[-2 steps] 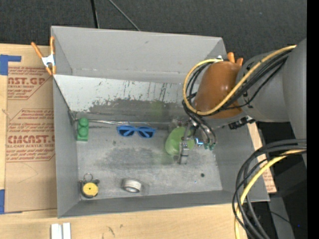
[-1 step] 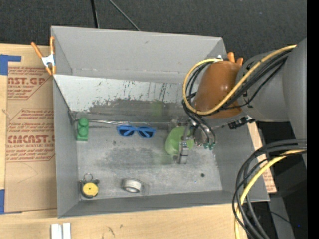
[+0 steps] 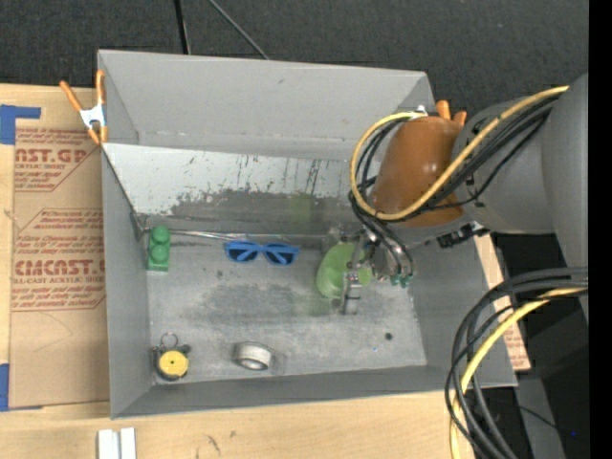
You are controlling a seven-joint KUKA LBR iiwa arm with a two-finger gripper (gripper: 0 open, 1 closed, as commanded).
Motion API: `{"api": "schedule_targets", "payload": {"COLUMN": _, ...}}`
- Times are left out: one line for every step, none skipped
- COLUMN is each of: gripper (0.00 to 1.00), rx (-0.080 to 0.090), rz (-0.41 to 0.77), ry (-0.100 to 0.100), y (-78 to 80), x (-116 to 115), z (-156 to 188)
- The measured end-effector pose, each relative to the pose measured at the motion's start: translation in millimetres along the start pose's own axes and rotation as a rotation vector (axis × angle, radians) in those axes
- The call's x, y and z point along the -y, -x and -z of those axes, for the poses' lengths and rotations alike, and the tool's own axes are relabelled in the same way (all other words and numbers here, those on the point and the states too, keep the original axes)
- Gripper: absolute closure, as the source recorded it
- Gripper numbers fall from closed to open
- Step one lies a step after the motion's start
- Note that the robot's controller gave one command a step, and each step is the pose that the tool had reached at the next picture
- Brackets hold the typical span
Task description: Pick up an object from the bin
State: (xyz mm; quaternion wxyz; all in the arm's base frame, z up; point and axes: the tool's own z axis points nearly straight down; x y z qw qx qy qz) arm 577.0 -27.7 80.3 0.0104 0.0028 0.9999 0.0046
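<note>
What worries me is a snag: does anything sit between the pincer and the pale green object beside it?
Nothing visible does. The pincer is right beside the pale green object; the blue toy sunglasses lie apart, on the view's left.

We use one camera. It is mounted above the grey metal bin (image 3: 127, 295) and offset somewhat to one side, facing down into it. At this range we see the whole bin, rim to rim, with its far wall (image 3: 258, 103) shown broad and its floor (image 3: 277, 304) in plain view. The arm (image 3: 545, 180) enters from the right of the view.
</note>
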Motion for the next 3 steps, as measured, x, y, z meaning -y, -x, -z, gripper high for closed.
{"api": "schedule_targets", "payload": {"gripper": 1.0, "rx": -0.006, "rz": 0.001, "ry": 0.001, "y": -0.3, "x": -0.2, "z": 1.9}}
{"api": "schedule_targets", "payload": {"gripper": 1.0, "rx": -0.011, "rz": 0.002, "ry": -0.009, "y": 3.8, "x": -1.7, "z": 80.6}}
{"api": "schedule_targets", "payload": {"gripper": 1.0, "rx": -0.015, "rz": 0.002, "ry": -0.009, "y": 5.6, "x": -2.6, "z": 111.0}}
